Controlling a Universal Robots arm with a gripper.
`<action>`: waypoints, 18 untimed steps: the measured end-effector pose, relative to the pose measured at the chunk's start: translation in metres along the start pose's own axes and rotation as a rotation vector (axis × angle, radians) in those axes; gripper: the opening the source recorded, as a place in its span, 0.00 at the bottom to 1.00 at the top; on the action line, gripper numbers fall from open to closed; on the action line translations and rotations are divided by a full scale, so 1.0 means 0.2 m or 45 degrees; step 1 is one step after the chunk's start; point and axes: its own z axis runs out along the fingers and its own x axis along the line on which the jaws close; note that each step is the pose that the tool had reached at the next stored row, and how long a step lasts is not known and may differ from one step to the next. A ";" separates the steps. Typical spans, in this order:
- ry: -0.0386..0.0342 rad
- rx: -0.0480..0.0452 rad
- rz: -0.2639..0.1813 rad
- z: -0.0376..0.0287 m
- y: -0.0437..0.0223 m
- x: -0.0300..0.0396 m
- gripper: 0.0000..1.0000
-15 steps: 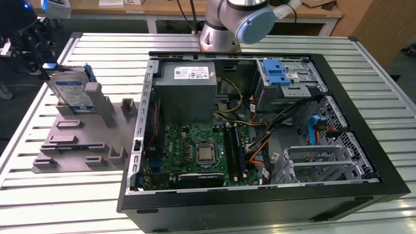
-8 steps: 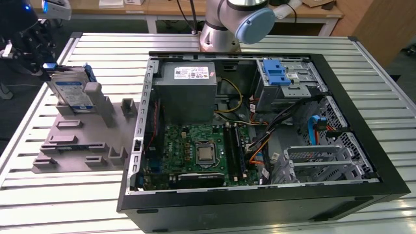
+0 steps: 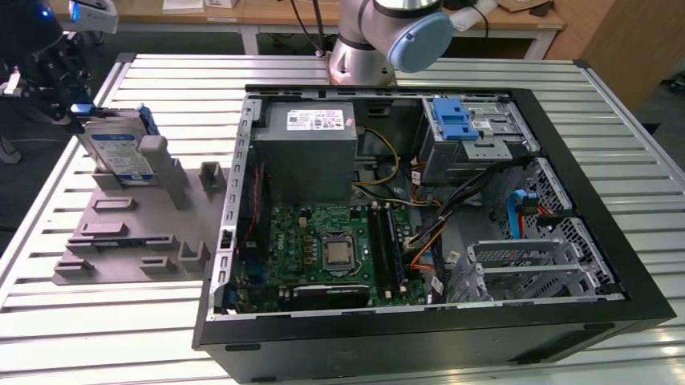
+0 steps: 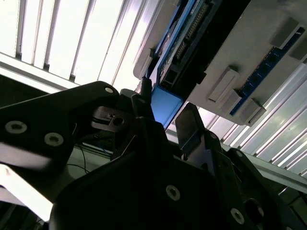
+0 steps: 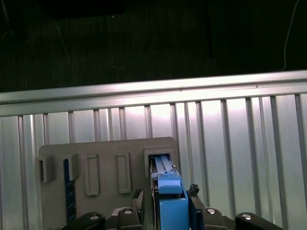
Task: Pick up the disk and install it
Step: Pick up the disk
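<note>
- In the exterior view, the disk (image 3: 112,148) stands on edge in the grey holder (image 3: 118,233) on the counter (image 3: 96,329). It is at the exterior view's left, well apart from the open computer case (image 3: 599,200). The jaws are at its upper end, by the blue tab (image 3: 82,110). Held by that end alone, the body could swing or slip on the way across.
- In the same view, the drive cage (image 3: 482,148) with its blue latch (image 3: 454,124) sits deep in the case, with loose cables (image 3: 428,233) near it. A tilted disk could catch on the case wall or snag a cable.
- In the second wrist view, the jaws are still open around the blue tab (image 4: 165,106), one on each side. The patch to grip looks small and the tab is plastic, so I judge it could flex or slide out under load.
- In the first wrist view, the disk (image 5: 162,165) sits in the slot of the grey holder (image 5: 110,172), with the jaws still open around its near end. A pull out of line with the slot could bind the carrier and drag the holder along. I cannot tell whether the holder is fastened to the counter.
</note>
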 end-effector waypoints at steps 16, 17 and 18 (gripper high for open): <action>-0.0021 0.001 -0.037 0.012 0.002 0.000 0.46; -0.0021 0.001 -0.037 0.013 0.002 0.000 0.46; -0.0020 0.001 -0.037 0.013 0.002 0.000 0.46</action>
